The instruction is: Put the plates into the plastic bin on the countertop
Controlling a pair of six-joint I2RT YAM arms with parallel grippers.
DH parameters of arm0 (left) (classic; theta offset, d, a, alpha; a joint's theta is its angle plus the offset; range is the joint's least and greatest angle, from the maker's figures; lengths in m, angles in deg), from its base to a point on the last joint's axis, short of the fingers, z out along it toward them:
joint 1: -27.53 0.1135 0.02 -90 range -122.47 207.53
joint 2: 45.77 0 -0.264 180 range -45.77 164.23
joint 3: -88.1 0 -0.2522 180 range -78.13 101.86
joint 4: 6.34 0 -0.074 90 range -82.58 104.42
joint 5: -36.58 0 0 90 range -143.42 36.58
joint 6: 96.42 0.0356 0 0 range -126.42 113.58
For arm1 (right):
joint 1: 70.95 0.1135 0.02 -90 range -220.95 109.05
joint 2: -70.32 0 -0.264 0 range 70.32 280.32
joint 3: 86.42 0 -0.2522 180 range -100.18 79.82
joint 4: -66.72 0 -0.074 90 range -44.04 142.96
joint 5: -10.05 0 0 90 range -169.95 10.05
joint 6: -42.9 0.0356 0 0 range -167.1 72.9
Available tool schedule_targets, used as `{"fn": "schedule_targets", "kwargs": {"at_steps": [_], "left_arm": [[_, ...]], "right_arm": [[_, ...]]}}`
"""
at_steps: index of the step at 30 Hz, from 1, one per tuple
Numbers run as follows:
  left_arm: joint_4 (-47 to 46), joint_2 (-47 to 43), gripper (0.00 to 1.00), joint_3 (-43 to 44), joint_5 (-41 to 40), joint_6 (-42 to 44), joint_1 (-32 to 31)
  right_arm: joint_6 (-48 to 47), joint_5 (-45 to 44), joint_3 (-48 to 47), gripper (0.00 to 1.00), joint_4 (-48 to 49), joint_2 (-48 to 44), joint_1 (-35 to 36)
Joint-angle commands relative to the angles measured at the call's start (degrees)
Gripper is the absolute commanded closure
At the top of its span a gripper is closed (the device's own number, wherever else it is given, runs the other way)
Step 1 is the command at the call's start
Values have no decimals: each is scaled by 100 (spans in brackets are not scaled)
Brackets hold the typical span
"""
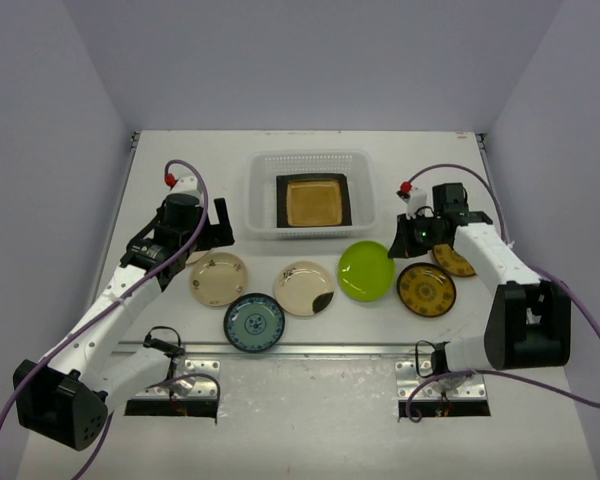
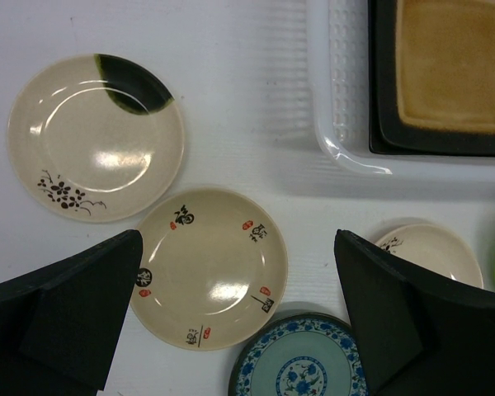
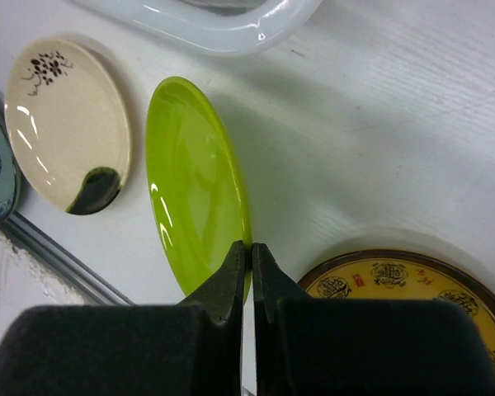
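Observation:
The plastic bin [image 1: 263,196] stands at the back centre of the countertop [image 1: 310,420] and holds a square dark-rimmed plate with an amber centre [image 1: 314,200]. My right gripper [image 3: 248,247] is shut on the right rim of the lime green plate [image 3: 194,181], which shows right of centre in the top view [image 1: 366,270]. My left gripper [image 2: 238,272] hangs open above a cream plate with characters [image 2: 208,266]. Around it lie a cream plate with a dark patch [image 2: 96,136] and a blue-white plate [image 2: 301,359], and a brown-yellow plate [image 1: 426,290] lies right of the green one.
Another cream plate [image 1: 304,288] lies between the character plate and the green one. A second brown-yellow plate [image 1: 452,262] is partly hidden under my right arm. A metal rail [image 1: 310,350] runs along the near edge. Walls enclose the left, back and right.

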State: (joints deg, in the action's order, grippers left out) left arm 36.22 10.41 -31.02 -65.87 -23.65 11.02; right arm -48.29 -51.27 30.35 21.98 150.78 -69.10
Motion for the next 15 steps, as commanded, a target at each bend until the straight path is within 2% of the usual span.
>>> {"fn": "schedule_targets", "kwargs": {"at_steps": [1,7,15], "left_arm": [[-225,-64,0,0,-21,-26,-27],[-227,-79,0,-7,-11,-34,-36],[-217,-133,0,-9,-26,-43,-33]], "right_arm": [[49,356,-88,100,5,-610,-105],[80,975,-357,100,-50,-922,-424],[988,1669,-1290,100,295,-555,-513]]}}
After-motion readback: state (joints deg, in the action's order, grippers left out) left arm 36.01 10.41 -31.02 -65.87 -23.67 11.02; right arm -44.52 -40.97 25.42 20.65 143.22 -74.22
